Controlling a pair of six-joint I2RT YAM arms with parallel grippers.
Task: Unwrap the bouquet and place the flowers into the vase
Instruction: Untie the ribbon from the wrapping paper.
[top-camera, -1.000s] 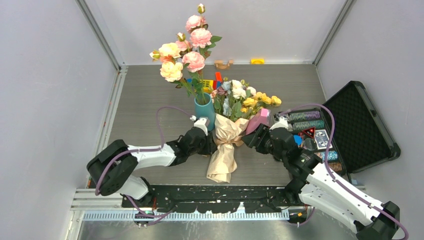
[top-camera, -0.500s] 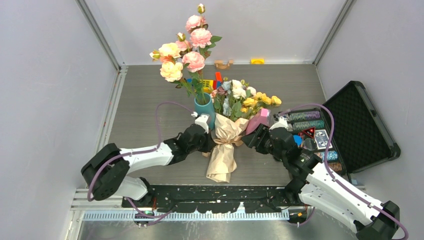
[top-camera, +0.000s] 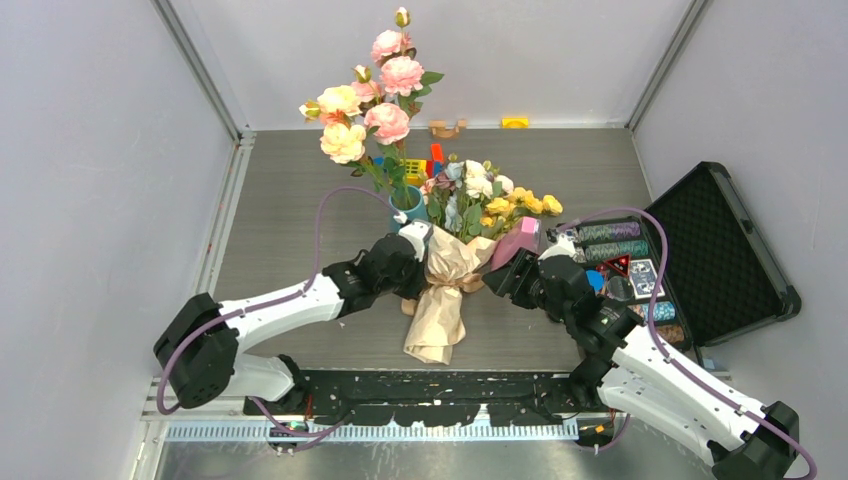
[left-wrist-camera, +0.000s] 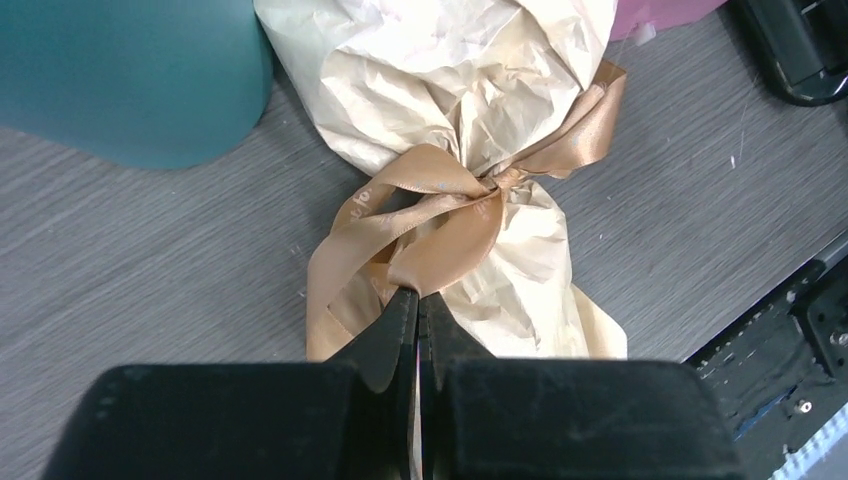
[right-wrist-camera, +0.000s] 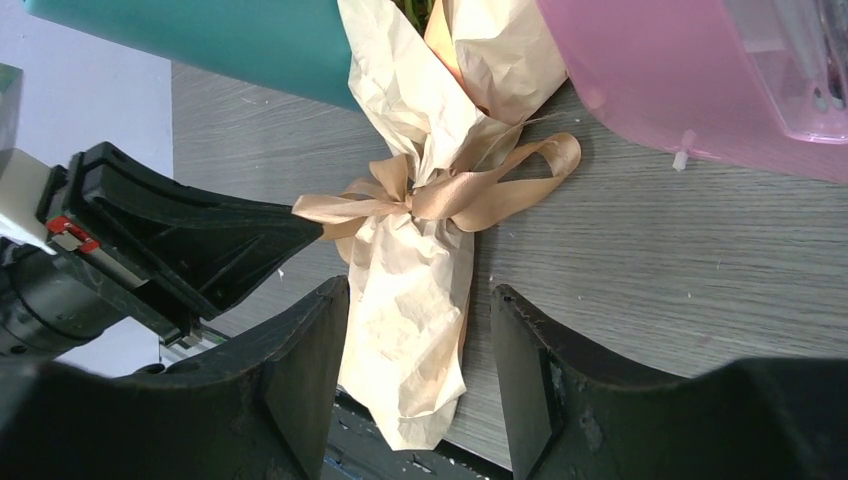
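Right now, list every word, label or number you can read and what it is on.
On the ribbon: faint printed letters, too blurred to read.
On boxes in the case: prints too small to read.
Nothing legible anywhere.

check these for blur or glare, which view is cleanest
Top external: cleanest, with even soft light, sharp throughout, barely any shadow around the bouquet. Left wrist: ribbon crisp, the left gripper close to the lens dark and slightly soft. Right wrist: mild sheen on the pink box, right gripper edges soft. No heavy glare anywhere.
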